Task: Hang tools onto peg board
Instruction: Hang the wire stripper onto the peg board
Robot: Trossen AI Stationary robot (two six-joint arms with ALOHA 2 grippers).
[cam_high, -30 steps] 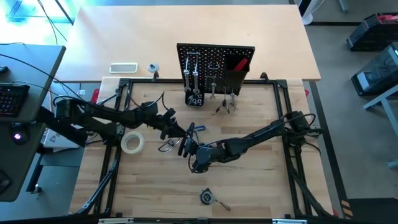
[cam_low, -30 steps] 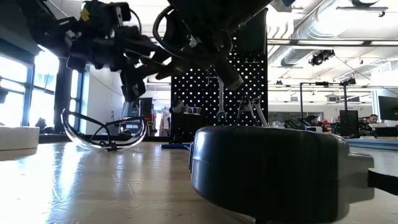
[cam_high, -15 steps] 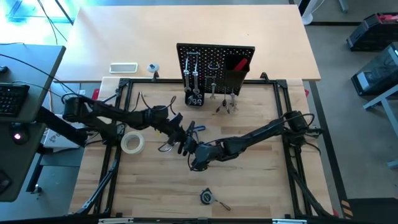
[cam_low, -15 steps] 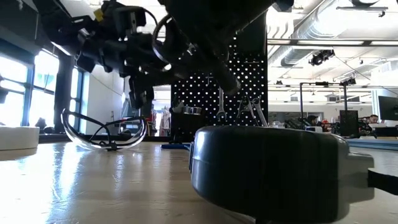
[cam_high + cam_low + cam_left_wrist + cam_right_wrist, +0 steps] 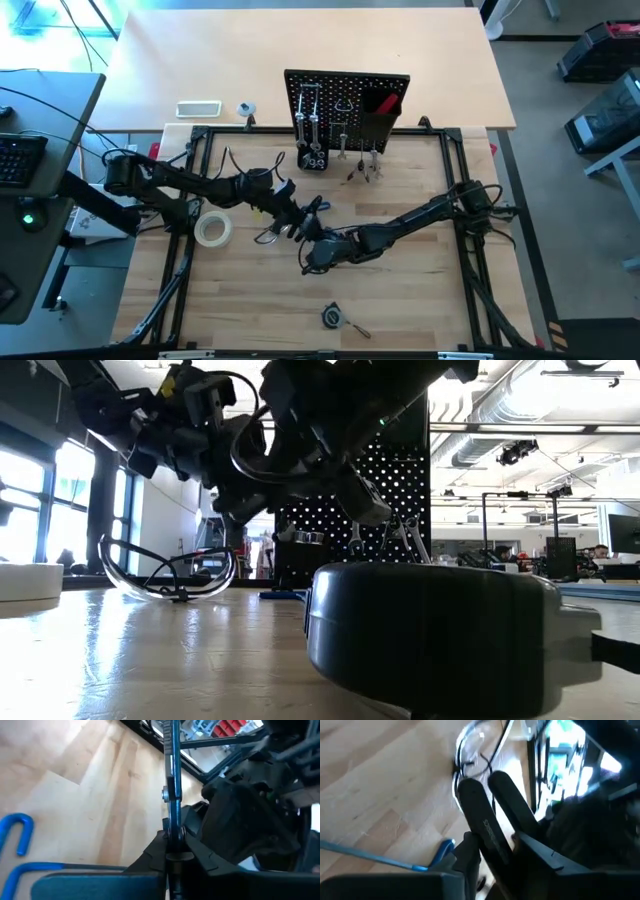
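Note:
A pair of pliers (image 5: 305, 229), with a silver head and two black handles, hangs in mid-air above the table's middle between my two grippers. My left gripper (image 5: 172, 837) reaches in from the left and is shut on the head. My right gripper (image 5: 497, 851) comes from the right with the handles between its fingers. Clear glasses (image 5: 268, 236) and a blue hex key (image 5: 318, 207) lie flat on the wood below. The pale tape roll (image 5: 213, 230) lies flat to the left. The peg board (image 5: 347, 100) stands upright at the far side with wrenches (image 5: 310, 125) hanging on its hooks. My left gripper pinches the pliers' metal head (image 5: 173, 827) between its two fingers, on the tip side of the pivot rivet. The fingers come nearly level from the table's left and lie along the head. The pliers are clear of the table. My right gripper has the two black handles (image 5: 485, 822) between its fingers. One handle lies against a finger (image 5: 468, 851); whether the other finger touches, I cannot tell. It comes slanting down from the table's right, along the handles.
A tape measure (image 5: 333, 317) lies near the front edge and fills the low view's foreground (image 5: 430, 630). A white tray (image 5: 198, 108) sits behind the frame at the far left. A black bin on the board holds a red-handled tool (image 5: 385, 103).
My left gripper has gone toward the table's right and near edge, up to my right gripper, has rolled a little, and has taken hold of the pliers' head. My right gripper has rolled with the pliers and stayed nearly in place.

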